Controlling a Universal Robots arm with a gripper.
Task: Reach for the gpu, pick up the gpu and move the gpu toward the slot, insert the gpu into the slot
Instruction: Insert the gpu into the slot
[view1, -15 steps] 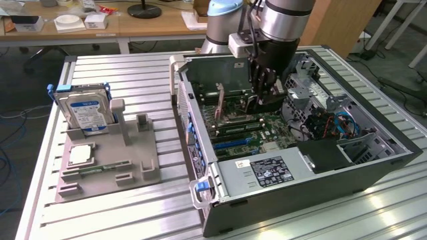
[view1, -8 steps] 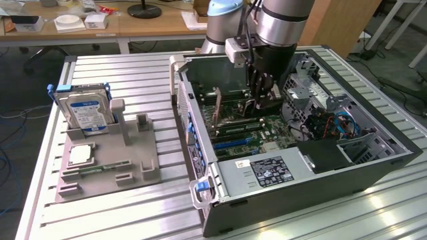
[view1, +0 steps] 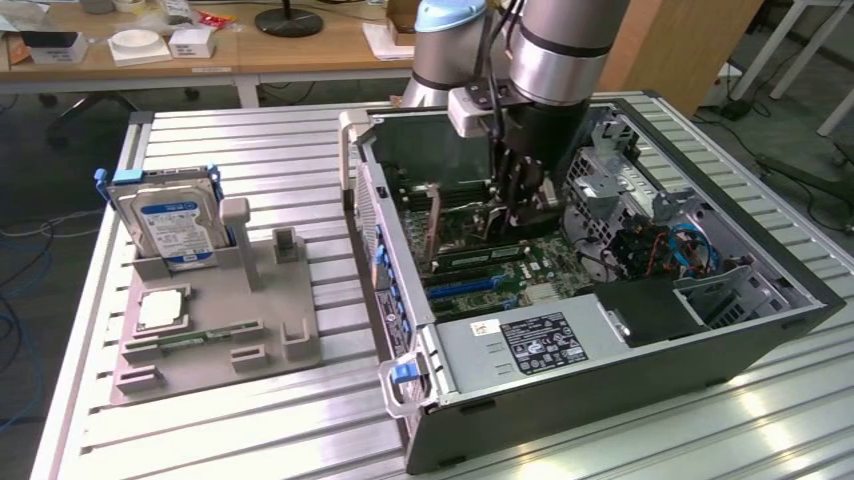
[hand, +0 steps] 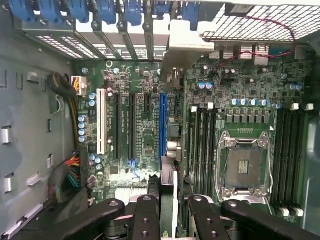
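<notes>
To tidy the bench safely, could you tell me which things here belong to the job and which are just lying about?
Job: gripper, gpu it holds, slot.
Lying about: hard drive, memory stick, cpu.

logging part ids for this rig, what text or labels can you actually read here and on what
Nothing reads clearly enough to quote.
hard drive label: blue and white, print blurred.
power supply label: dark, white print and marks too small.
white sticker beside it: too small.
motherboard: white printing too small.
gpu in the gripper: edge-on, no print seen.
</notes>
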